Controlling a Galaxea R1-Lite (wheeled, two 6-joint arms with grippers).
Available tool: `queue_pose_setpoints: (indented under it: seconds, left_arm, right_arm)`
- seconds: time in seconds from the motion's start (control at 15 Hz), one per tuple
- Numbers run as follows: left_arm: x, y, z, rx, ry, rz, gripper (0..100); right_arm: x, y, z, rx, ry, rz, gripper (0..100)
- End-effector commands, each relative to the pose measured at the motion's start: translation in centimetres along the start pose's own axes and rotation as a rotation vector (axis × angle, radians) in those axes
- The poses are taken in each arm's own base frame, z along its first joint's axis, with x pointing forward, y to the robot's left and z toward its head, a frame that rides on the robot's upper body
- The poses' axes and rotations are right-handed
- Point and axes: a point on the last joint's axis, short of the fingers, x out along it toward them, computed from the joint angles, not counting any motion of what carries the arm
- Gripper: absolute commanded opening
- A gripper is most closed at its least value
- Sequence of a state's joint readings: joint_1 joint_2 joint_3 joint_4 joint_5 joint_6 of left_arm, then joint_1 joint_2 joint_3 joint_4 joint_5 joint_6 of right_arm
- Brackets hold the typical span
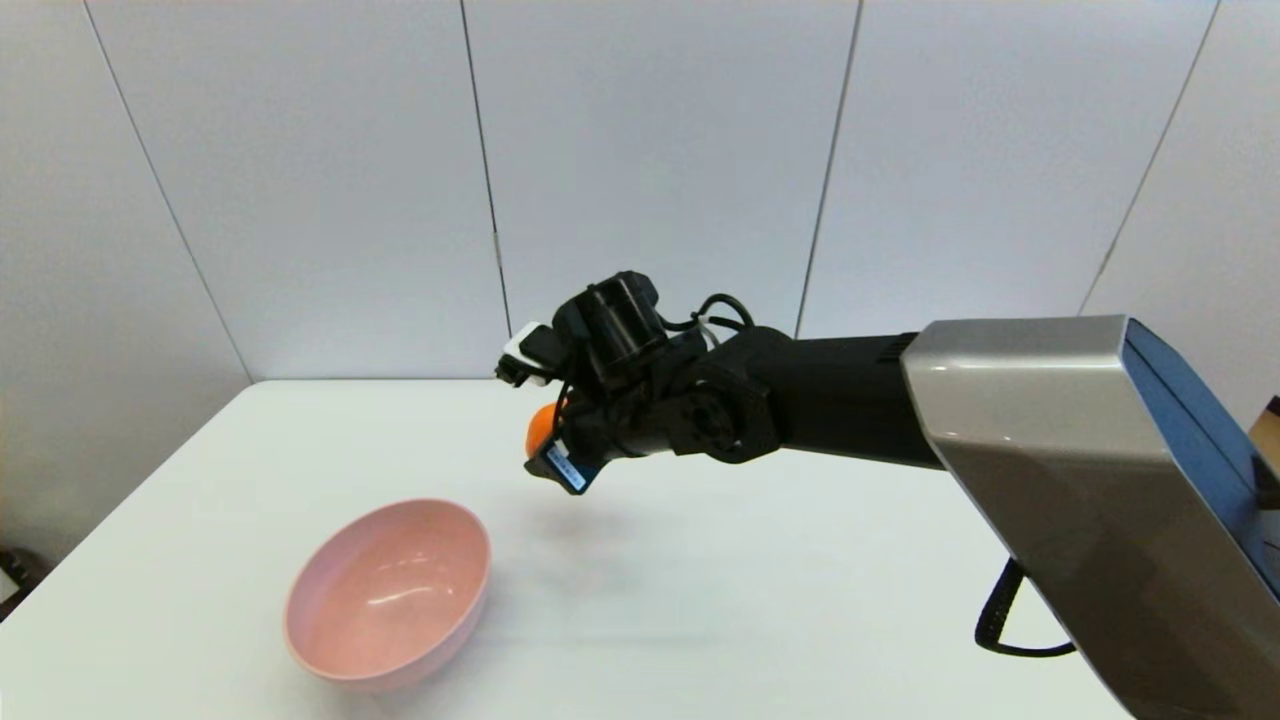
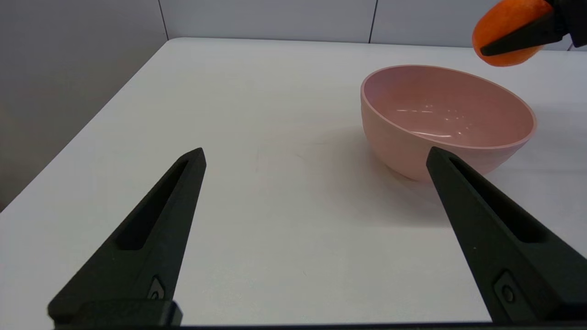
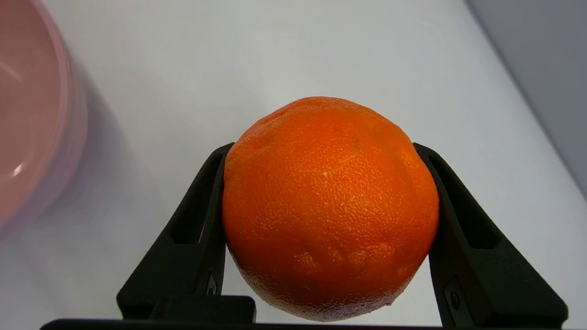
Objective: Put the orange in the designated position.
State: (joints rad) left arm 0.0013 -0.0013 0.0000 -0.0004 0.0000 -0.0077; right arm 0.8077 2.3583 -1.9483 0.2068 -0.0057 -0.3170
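My right gripper (image 1: 545, 440) is shut on the orange (image 3: 330, 206), a bright round fruit with pebbled skin, and holds it in the air over the white table. In the head view only a sliver of the orange (image 1: 541, 428) shows behind the wrist, up and to the right of the pink bowl (image 1: 388, 593). The left wrist view catches the orange (image 2: 506, 32) high beyond the bowl (image 2: 440, 119), pinched by a black finger. My left gripper (image 2: 316, 156) is open, low over the table, with nothing between its fingers; its arm is outside the head view.
The pink bowl is empty and stands near the table's front left; its rim (image 3: 50, 114) edges into the right wrist view. The table's left edge (image 2: 91, 119) meets a grey wall. Grey panelled walls close the back. A black cable (image 1: 1000, 620) hangs under my right arm.
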Motion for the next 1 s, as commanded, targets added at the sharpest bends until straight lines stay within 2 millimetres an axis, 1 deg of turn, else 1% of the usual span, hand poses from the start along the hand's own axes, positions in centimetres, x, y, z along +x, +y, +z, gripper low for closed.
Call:
queue_pose_setpoints:
  seconds: [0.07,0.33,0.6,1.0]
  left_arm:
    - [0.0,0.0,0.0,0.0,-0.001,0.0,100]
    - [0.0,0.0,0.0,0.0,0.002,0.0,100]
    - [0.0,0.0,0.0,0.0,0.002,0.0,100]
    - [0.0,0.0,0.0,0.0,0.002,0.0,100]
  right_arm:
    - [1.4,0.0,0.1,0.0,-0.078,-0.024,0]
    - [3.3,0.3,-0.1,-0.002,-0.165,-0.048,0]
    - [4.5,0.8,0.0,-0.006,-0.246,-0.066,0]
    - [6.2,2.6,-0.2,0.002,-0.325,-0.061,0]
